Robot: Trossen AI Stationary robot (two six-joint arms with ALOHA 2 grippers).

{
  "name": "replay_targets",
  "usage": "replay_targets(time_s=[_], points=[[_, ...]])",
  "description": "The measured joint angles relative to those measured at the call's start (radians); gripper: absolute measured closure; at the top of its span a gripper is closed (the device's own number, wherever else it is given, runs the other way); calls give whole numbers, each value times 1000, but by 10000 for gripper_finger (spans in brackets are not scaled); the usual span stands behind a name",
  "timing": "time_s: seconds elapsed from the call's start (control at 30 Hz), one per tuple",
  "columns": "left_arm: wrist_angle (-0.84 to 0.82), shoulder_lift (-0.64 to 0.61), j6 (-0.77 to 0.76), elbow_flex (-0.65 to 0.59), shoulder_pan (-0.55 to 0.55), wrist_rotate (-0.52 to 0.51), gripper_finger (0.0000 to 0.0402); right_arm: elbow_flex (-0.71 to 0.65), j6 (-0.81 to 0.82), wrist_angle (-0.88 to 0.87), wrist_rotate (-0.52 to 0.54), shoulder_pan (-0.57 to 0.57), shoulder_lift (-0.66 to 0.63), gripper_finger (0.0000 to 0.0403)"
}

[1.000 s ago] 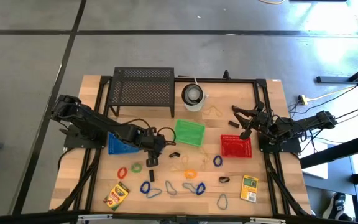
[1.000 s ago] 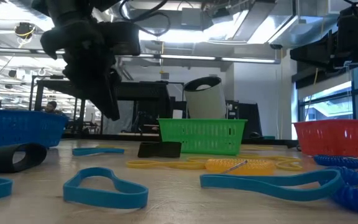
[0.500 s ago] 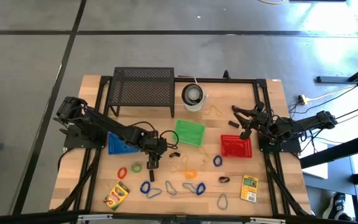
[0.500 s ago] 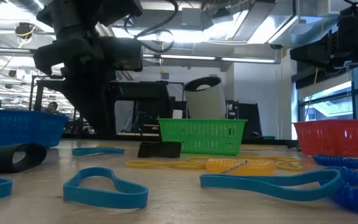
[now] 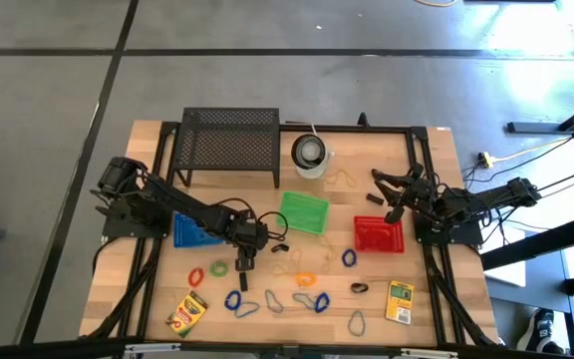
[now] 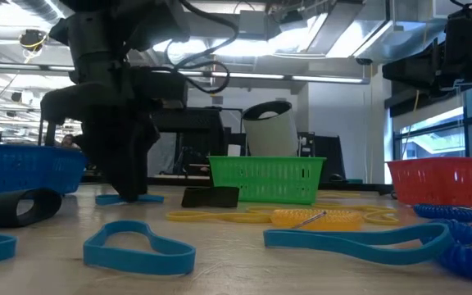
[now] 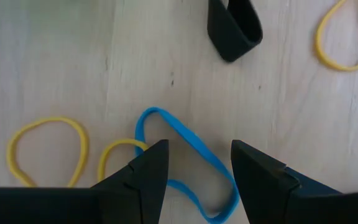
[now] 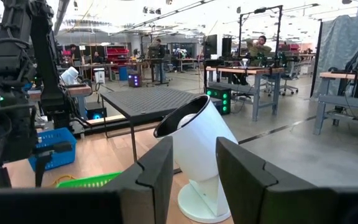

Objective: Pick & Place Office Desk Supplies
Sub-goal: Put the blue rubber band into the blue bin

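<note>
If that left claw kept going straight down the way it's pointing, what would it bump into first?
Most likely the blue loop lying flat on the wooden table. The left gripper points down with its open fingers on either side of the loop's band. How much gap remains above it is hard to judge.

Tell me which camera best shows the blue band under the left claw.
Left wrist view: the blue band lies flat between the open left claw fingers. High view hides it; low view shows an edge; right wrist view shows none.
</note>
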Motion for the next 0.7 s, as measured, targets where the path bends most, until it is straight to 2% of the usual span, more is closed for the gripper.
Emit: replay_targets(time_s=[0.2,0.37,0.5,0.7], points=[[2,15,5,1,1,-2,233,0,0,0,0,0,0,280],[10,50,66,5,-1,-31,244,0,0,0,0,0,0,280],[5,67,122,7,-5,-63,278,0,0,0,0,0,0,280],[25,62,172,4,-8,-72,356,0,0,0,0,0,0,280]])
